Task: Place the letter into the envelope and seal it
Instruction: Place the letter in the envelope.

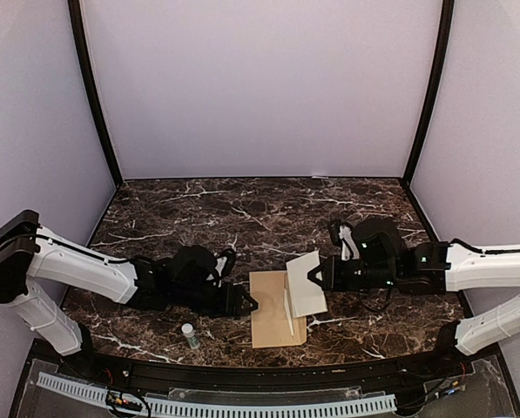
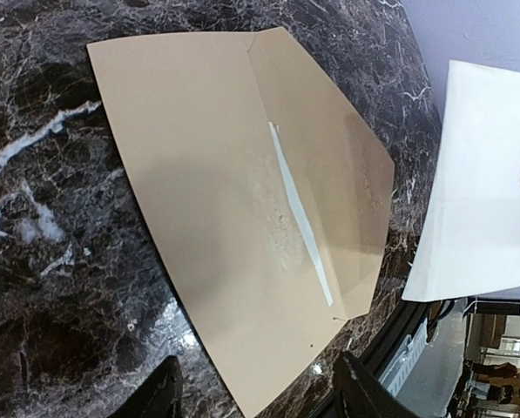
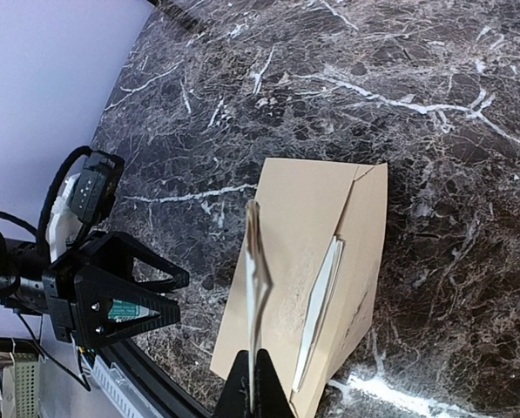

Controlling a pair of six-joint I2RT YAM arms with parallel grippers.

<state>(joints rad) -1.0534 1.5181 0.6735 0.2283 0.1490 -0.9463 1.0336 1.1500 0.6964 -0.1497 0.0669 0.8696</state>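
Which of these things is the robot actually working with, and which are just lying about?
In the job: long kraft-brown paper envelope, flat on the dark marble table; thin white paper letter, pinched in the right arm's fingers.
Just lying about: small greenish bottle with a white cap, standing untouched near the front edge.

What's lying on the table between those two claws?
The brown envelope lies there; the right gripper holds the white letter at its right edge. Top view shows it best.

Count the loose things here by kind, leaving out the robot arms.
envelope: 1
letter: 1
bottle: 1
Total: 3
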